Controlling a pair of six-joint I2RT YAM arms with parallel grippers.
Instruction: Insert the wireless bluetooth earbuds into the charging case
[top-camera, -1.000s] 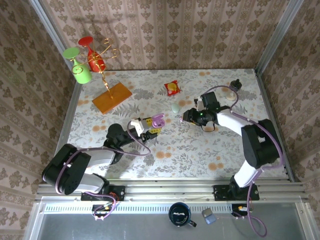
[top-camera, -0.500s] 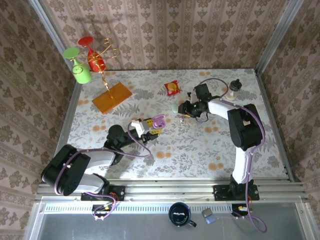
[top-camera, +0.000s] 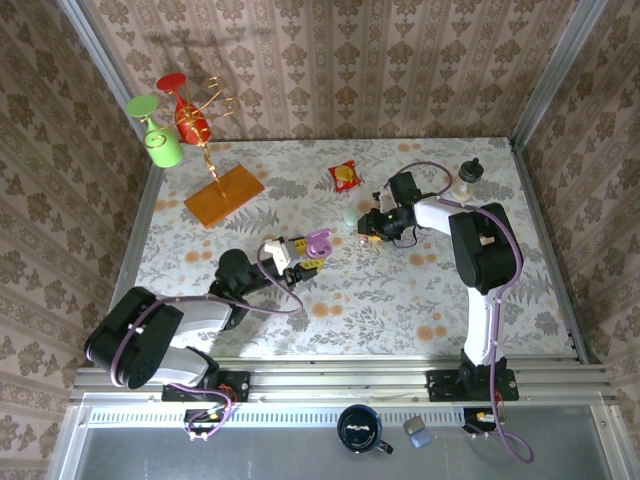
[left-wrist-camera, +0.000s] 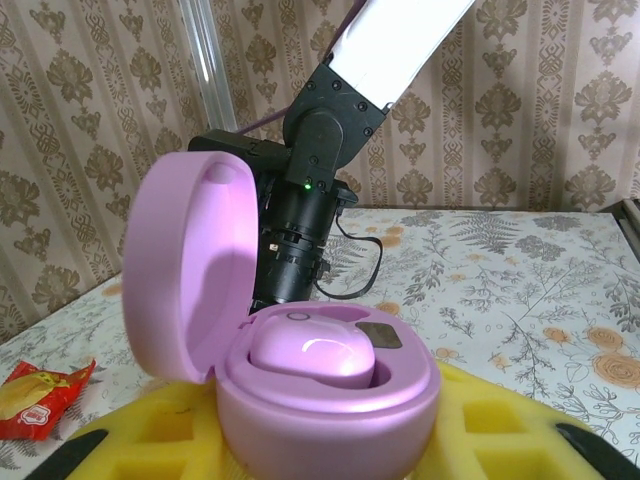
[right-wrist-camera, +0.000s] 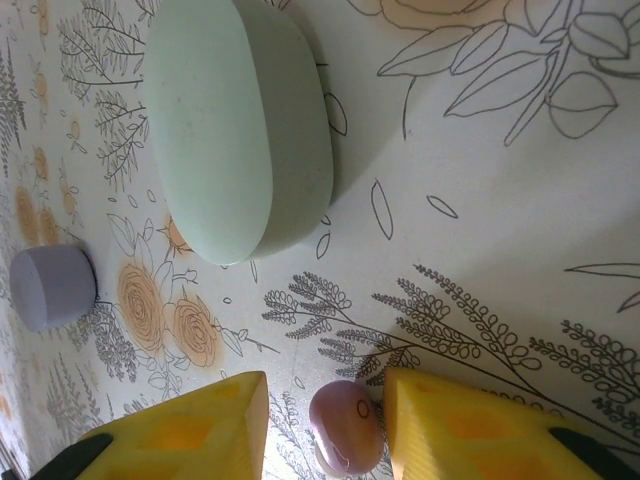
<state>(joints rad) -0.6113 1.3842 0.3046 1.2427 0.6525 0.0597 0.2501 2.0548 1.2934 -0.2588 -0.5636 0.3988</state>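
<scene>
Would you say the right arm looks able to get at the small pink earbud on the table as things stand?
Probably yes: the right gripper stands open with a finger on either side of the pink earbud and nothing between them. The mint case lies clear to one side.

— Is there any writing to read here?
— None I can make out. The red snack packet (top-camera: 343, 177), at twelve o'clock on the table (top-camera: 400, 300), has yellow print too small to read. The pink case (left-wrist-camera: 300, 395) has a dark patch with no legible letters.
</scene>
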